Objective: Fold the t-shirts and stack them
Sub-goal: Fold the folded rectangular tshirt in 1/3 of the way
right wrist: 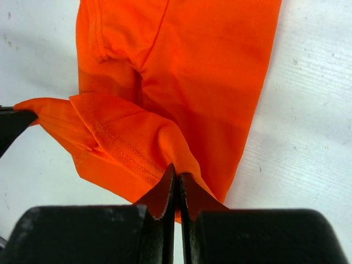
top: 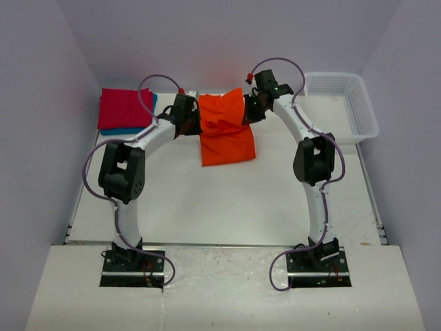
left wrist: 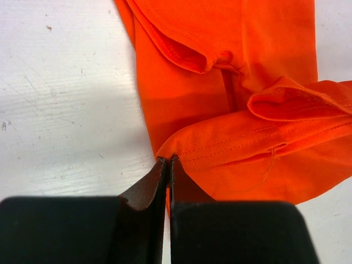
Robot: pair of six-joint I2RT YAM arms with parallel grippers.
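While both arms arc in toward 12 o'clock over the white table [top: 227,207], the left gripper [left wrist: 168,160] and the right gripper [right wrist: 176,175] each clamp a stitched edge of the orange t-shirt [top: 227,134], with jaws pressed together and only cloth between the tips. Seen from above, the tee sits just past the table's middle toward 12 o'clock. The left claw holds its 9 o'clock side and the right claw its 3 o'clock side. Its far part is bunched and creased between the two claws. Its near part spreads flat on the table toward 6 o'clock. The left wrist camera shows a hemmed corner pinched at the fingertips and a second fold of orange fabric rising at 3 o'clock. The right wrist camera shows a seamed flap caught at the tips, and the shirt's body runs away toward 12 o'clock. At 10 o'clock, in the far left corner, the red t-shirt [top: 124,108] lies folded on the blue t-shirt [top: 131,130], of which only a thin strip shows along the near edge. A white mesh basket [top: 370,114] stands at 2 o'clock, well apart from the orange tee.
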